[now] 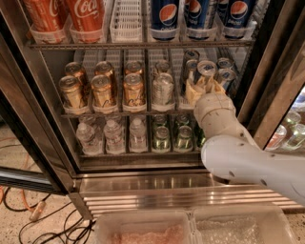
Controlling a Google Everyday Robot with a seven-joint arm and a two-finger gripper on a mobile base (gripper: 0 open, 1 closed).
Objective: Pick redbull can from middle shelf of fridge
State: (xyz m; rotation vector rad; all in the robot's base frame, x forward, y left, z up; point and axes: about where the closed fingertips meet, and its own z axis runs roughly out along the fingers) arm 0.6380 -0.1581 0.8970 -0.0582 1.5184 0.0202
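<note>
The fridge (143, 183) stands open in front of me. Its middle shelf (119, 113) holds gold cans (102, 90), a pale silver can (163, 90) and slim blue-and-silver redbull cans at the right. My gripper (204, 88) reaches into the right lane of this shelf. Its cream fingers (191, 91) flank the front redbull can (206, 71), which leans towards me with its silver top showing. More redbull cans (225, 76) stand beside and behind it. My white arm (248, 162) comes in from the lower right and hides the shelf's right corner.
Coca-Cola cans (86, 16) and Pepsi cans (164, 14) fill the rack above. Water bottles (114, 136) and green cans (161, 138) fill the rack below. The dark door frame (281, 86) stands close on the right. Clear bins (143, 228) sit below; cables (28, 209) lie on the floor.
</note>
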